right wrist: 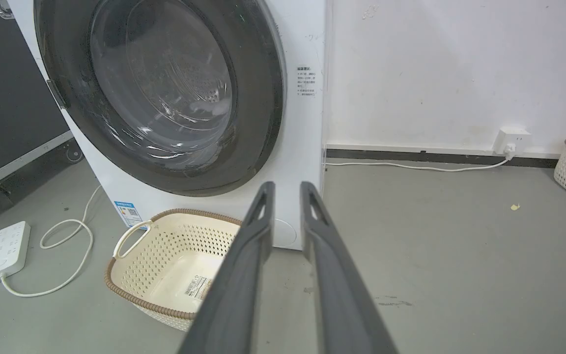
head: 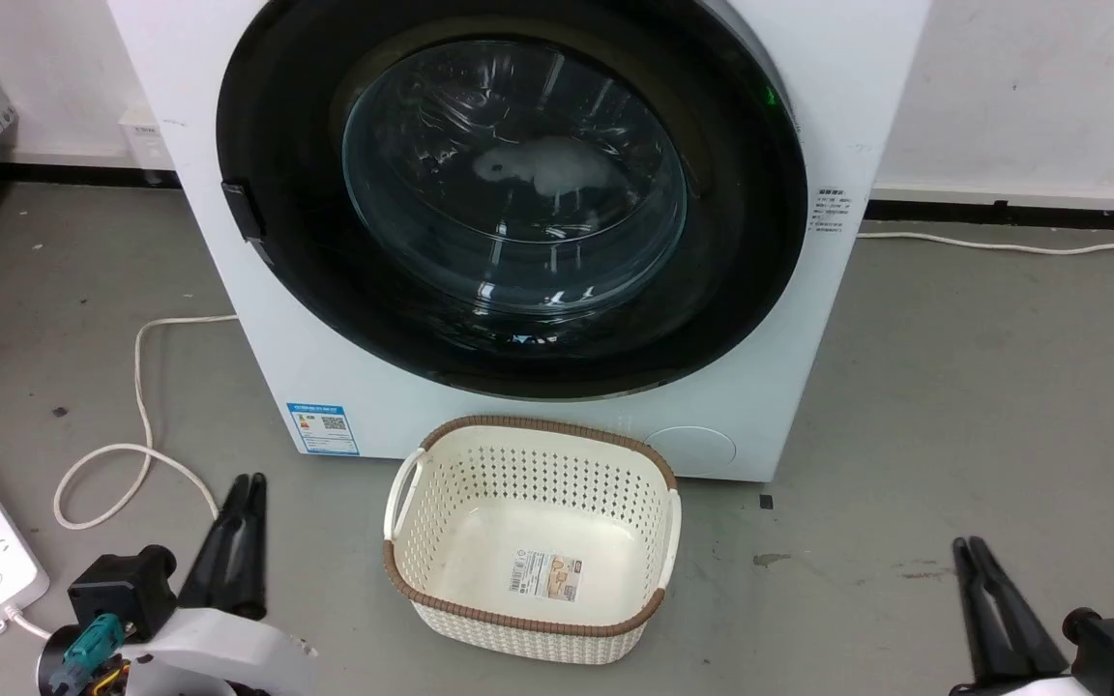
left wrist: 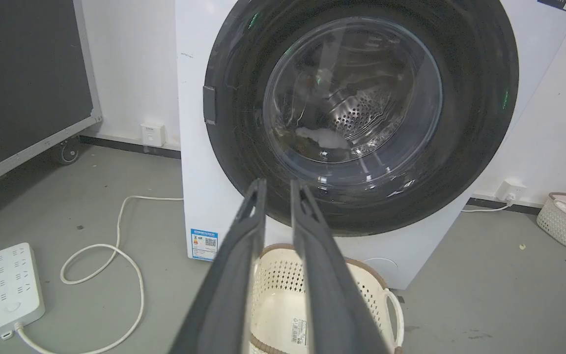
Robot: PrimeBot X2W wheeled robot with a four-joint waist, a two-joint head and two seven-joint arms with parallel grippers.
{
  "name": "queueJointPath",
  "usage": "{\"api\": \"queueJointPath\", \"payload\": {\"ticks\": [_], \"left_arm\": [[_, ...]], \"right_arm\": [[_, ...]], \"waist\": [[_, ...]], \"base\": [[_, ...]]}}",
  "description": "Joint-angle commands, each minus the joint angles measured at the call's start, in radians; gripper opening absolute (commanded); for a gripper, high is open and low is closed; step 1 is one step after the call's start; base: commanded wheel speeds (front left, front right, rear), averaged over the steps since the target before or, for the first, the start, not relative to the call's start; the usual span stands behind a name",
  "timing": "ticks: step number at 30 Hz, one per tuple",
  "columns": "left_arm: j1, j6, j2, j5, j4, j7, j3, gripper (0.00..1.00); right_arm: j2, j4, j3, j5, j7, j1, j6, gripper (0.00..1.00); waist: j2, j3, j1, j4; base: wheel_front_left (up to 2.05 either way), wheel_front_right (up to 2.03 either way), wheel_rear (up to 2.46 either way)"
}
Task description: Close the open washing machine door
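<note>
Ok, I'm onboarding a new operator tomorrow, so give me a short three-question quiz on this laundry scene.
1. True or false: the washing machine door lies shut against the front of the washing machine.
2. What stands on the floor right in front of the machine? A) a cream basket B) a metal bucket C) a wooden stool
3. How do the jaws of the left gripper and the right gripper stand, and do they hold anything?

Key: 1 true; 2 A; 3 both slightly open, holding nothing.
</note>
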Motion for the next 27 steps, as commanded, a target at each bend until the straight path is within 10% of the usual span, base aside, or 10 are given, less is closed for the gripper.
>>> {"api": "queueJointPath", "payload": {"ticks": [1,27], "left_arm": [[0.000,0.000,-0.001,0.002,-0.001,0.001,0.001,0.00],[0.008,-0.005,-0.045,0.089,-0.026,0.039,0.021,0.00]], "right_arm": [[0.000,0.000,0.000,-0.001,0.001,-0.001,0.000,0.00],[0.000,-0.012,0.021,-0.020,0.035,-0.022,0.000,0.00]], "waist": [[0.0000,0.000,0.0000,0.000],[0.0000,0.006,0.0000,0.014]], "base": [[0.00,0.00,0.00],[0.00,0.00,0.00]]}}
